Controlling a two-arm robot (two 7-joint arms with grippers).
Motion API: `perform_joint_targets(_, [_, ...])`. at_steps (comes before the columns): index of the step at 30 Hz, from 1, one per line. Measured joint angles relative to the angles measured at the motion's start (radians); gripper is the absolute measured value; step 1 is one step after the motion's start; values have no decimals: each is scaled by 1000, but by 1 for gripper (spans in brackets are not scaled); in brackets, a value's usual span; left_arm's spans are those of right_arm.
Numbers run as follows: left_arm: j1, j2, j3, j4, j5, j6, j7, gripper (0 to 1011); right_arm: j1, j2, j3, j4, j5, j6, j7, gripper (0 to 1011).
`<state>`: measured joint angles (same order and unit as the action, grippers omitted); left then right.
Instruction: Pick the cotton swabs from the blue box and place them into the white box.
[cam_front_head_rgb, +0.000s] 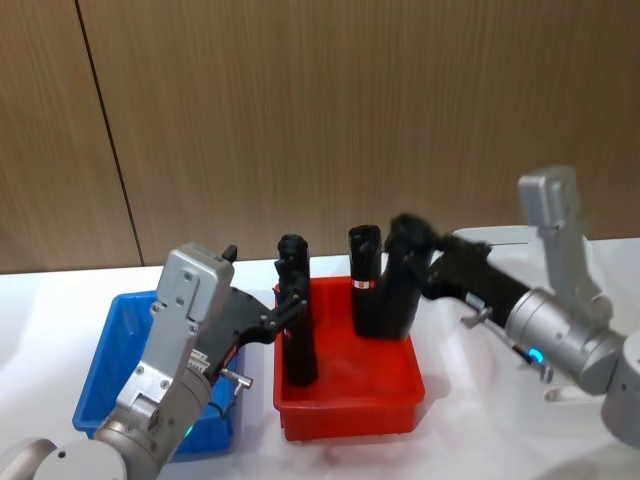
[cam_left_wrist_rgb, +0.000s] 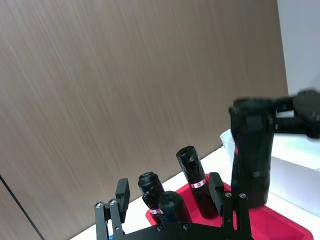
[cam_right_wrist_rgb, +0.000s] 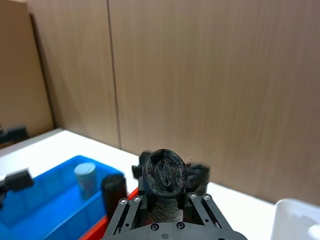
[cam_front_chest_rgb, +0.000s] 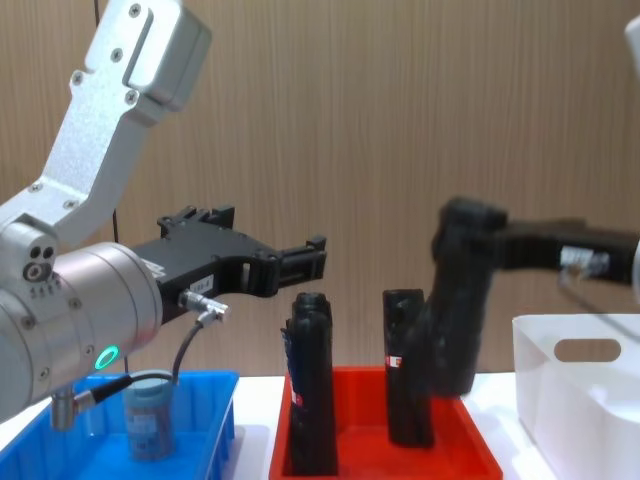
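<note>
the right gripper (cam_front_head_rgb: 400, 262) is clamped round a tall black roll (cam_front_chest_rgb: 458, 300), holding it tilted over the right half of the red tray (cam_front_head_rgb: 350, 415), which stands between the blue box (cam_front_head_rgb: 100, 372) and the white box (cam_front_chest_rgb: 580, 400). that roll is not what the task calls for, so the grasp looks like a mismatch. the left gripper (cam_front_chest_rgb: 300, 262) hovers above the gap between the blue box and the red tray, fingers parted and holding nothing, seemingly clear of the work. a tub of cotton swabs (cam_front_chest_rgb: 148, 415) with a grey-blue lid stands upright inside the blue box, untouched; judging by this, the transfer to the white box on the robot's right is not yet under way. three more black rolls (cam_front_head_rgb: 297, 330) stand in the red tray, two close together at its left side, one towards the middle. all three containers sit on a white tabletop (cam_front_head_rgb: 470, 420) set against a brown wood-panelled wall (cam_front_head_rgb: 320, 110).
</note>
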<state>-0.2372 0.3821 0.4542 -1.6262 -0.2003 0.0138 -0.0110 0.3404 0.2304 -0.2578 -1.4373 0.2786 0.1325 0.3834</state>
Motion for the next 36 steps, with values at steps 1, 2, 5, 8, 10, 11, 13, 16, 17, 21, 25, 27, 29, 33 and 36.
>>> perform_joint_targets(1, [0,0,0,0,0,0,0,1004,1,3,4,-7,0,-2,-4,351])
perform_joint_targets(2, [0,0,0,0,0,0,0,1004,3,8,10,-17,0,-5,-15,351])
perform_joint_targets(5, [0,0,0,0,0,0,0,1004,7,16,19,-31,-3,-10,-29,351])
perform_joint_targets(8, [0,0,0,0,0,0,0,1004,12,26,32,-43,-11,-15,-47,351])
perform_joint_targets(10, [0,0,0,0,0,0,0,1004,16,37,44,-50,-17,-18,-61,351])
perform_joint_targets(11, [0,0,0,0,0,0,0,1004,18,39,47,-51,-19,-19,-66,351])
perform_joint_targets(13, [0,0,0,0,0,0,0,1004,22,47,56,-53,-25,-22,-78,351])
perform_joint_targets(16, [0,0,0,0,0,0,0,1004,29,59,70,-52,-33,-27,-94,351])
perform_joint_targets(17, [0,0,0,0,0,0,0,1004,31,61,73,-51,-35,-28,-97,351])
perform_joint_targets(21, [0,0,0,0,0,0,0,1004,41,74,89,-36,-44,-34,-113,351])
perform_joint_targets(25, [0,0,0,0,0,0,0,1004,55,84,103,-7,-54,-38,-124,351])
perform_joint_targets(27, [0,0,0,0,0,0,0,1004,60,87,106,3,-57,-39,-126,351])
perform_joint_targets(29, [0,0,0,0,0,0,0,1004,67,89,111,24,-61,-40,-129,351])
perform_joint_targets(33, [0,0,0,0,0,0,0,1004,80,91,115,60,-66,-41,-130,351])
perform_joint_targets(36, [0,0,0,0,0,0,0,1004,88,92,116,86,-71,-42,-130,351])
